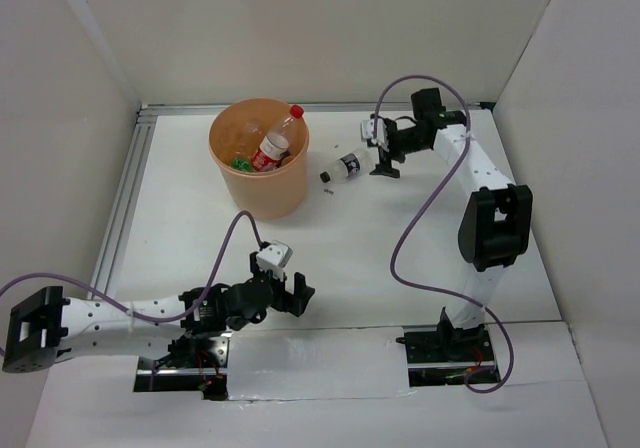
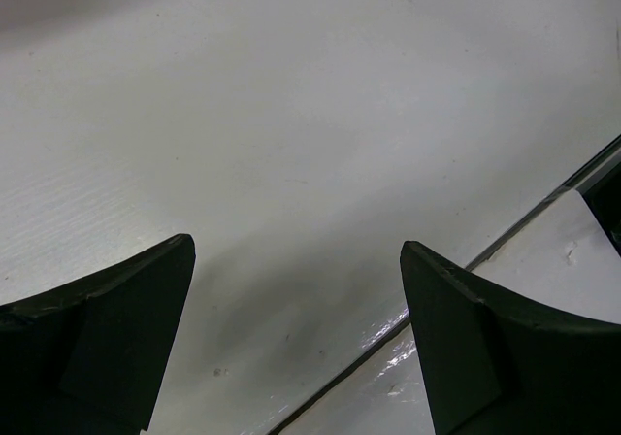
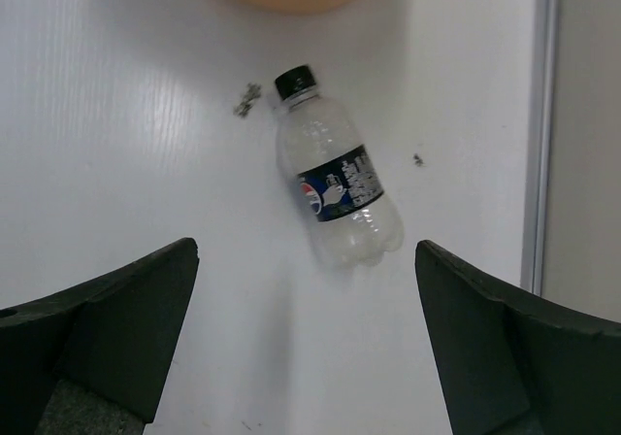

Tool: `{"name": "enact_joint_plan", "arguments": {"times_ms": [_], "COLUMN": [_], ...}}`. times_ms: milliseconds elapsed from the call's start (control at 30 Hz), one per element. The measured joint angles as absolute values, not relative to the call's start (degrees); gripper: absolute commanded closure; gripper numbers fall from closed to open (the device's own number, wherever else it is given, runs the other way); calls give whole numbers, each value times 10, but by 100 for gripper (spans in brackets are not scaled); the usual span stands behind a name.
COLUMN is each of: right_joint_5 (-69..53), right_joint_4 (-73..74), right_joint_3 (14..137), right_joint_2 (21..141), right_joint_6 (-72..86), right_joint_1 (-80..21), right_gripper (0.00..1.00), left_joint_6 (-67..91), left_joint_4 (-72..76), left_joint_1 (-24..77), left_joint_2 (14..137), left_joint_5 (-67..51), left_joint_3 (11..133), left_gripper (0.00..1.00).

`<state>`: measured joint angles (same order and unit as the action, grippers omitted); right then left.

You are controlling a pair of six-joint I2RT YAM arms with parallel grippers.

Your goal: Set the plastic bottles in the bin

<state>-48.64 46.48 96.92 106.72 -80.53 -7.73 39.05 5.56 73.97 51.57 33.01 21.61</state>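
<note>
Left gripper: I am resting it low over bare table near the arm bases, fingers spread wide, nothing between them.
Right gripper: I am hovering it at the far side, fingers wide apart, framing one bottle without touching it.
Loose bottle: clear, with a dark label and black cap, it is lying on its side just beside the bin, cap pointing toward it.
Risk: I am judging that a round bottle lying flat may roll or squirt out if the fingers close off-centre, and a low carry may knock the rim.
Bin: orange, standing upright at the far left.
Bin contents: a red-capped bottle is leaning inside, and something green is showing beneath.
</note>
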Motion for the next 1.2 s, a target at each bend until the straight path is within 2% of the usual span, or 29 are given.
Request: {"name": "enact_joint_plan", "arguments": {"times_ms": [133, 267, 600, 1033, 1167, 1200], "right_joint_5": [-469, -461, -412, -313, -296, -296], "right_joint_4": [496, 489, 509, 517, 483, 474], "right_joint_3": [922, 922, 992, 994, 999, 999], "right_joint_2": [1067, 1070, 1170, 1240, 1267, 1269], "right_joint_6": [-940, -994, -1037, -1024, -968, -955], "right_joint_1": [-76, -80, -136, -152, -152, -152], "right_gripper": [1, 1, 1, 2, 14, 26], "left_joint_6": [390, 390, 390, 391, 390, 390], "left_joint_4": [63, 67, 74, 77, 79, 79], "left_joint_1": [740, 740, 740, 740, 740, 740], "left_joint_2": [516, 516, 513, 493, 498, 498], "left_joint_5": [327, 323, 311, 305, 301, 300], "left_joint_3": [205, 202, 202, 182, 182, 182], "left_gripper": [0, 0, 0, 0, 0, 0]}}
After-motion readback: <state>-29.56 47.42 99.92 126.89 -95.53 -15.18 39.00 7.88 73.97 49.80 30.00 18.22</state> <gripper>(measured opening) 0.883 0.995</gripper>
